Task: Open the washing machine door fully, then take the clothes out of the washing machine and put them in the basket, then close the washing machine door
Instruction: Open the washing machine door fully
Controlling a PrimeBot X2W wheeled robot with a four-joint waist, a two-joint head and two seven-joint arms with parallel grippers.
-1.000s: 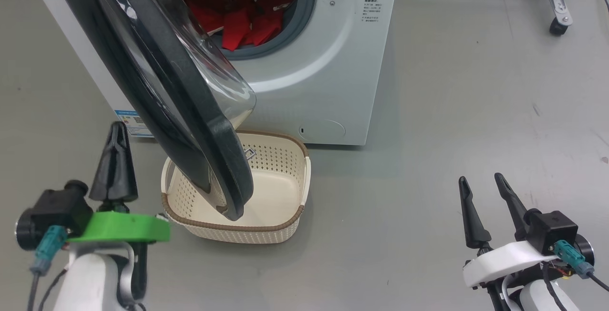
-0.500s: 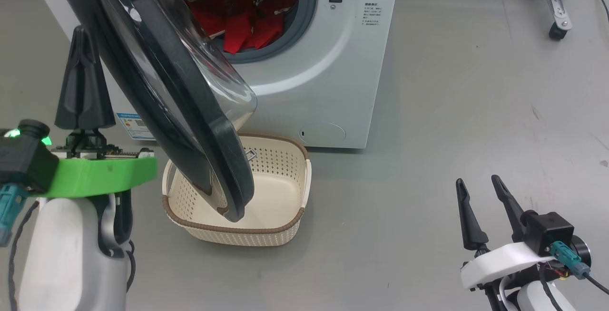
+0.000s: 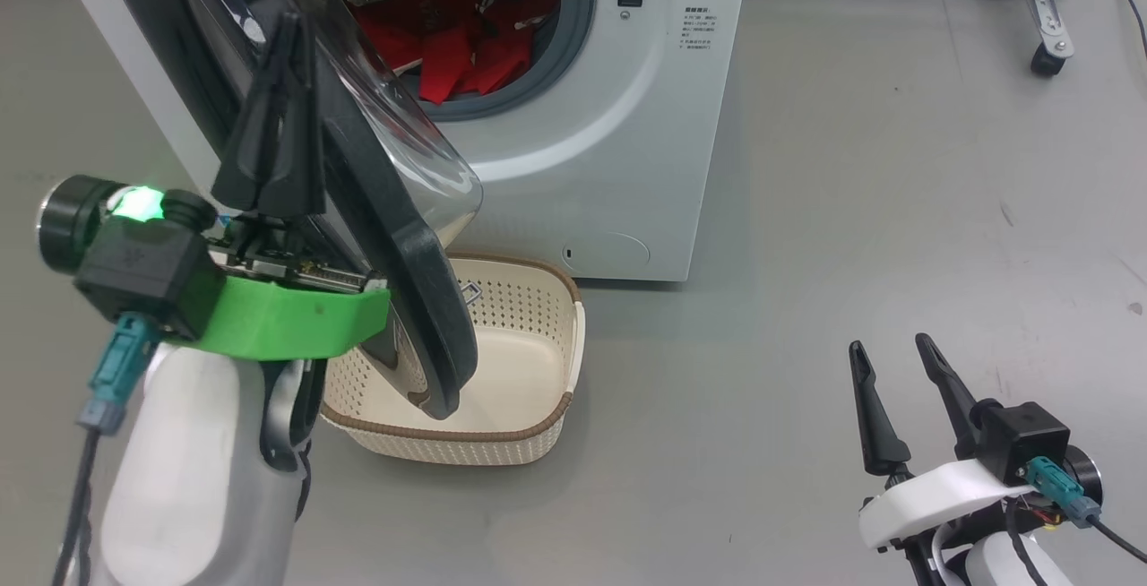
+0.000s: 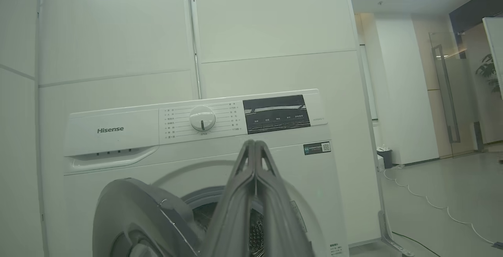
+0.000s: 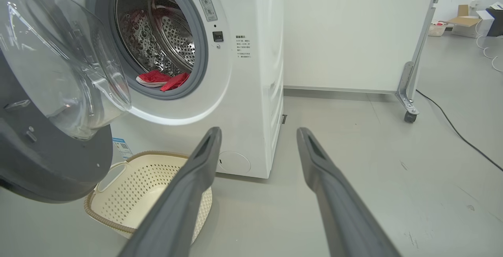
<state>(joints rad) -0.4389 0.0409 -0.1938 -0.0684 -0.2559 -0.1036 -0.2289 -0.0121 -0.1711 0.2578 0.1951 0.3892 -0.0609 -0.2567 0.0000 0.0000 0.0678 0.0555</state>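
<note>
The white washing machine stands at the top of the head view. Its black-rimmed door swings out partway over the cream basket on the floor. Red clothes lie in the steel drum. My left gripper is shut with nothing in it and is raised in front of the door's rim; I cannot tell whether it touches. In the left wrist view the shut gripper points at the washing machine's front, with the door at lower left. My right gripper is open, low at the right.
The right wrist view shows the open right gripper, the door, the clothes and the basket. A white panel on a castor leg stands to the right of the machine. A cable runs across the grey floor.
My left arm has risen and swung to the right, from beside the basket to in front of the door's rim. The right gripper has barely moved and stays open.
</note>
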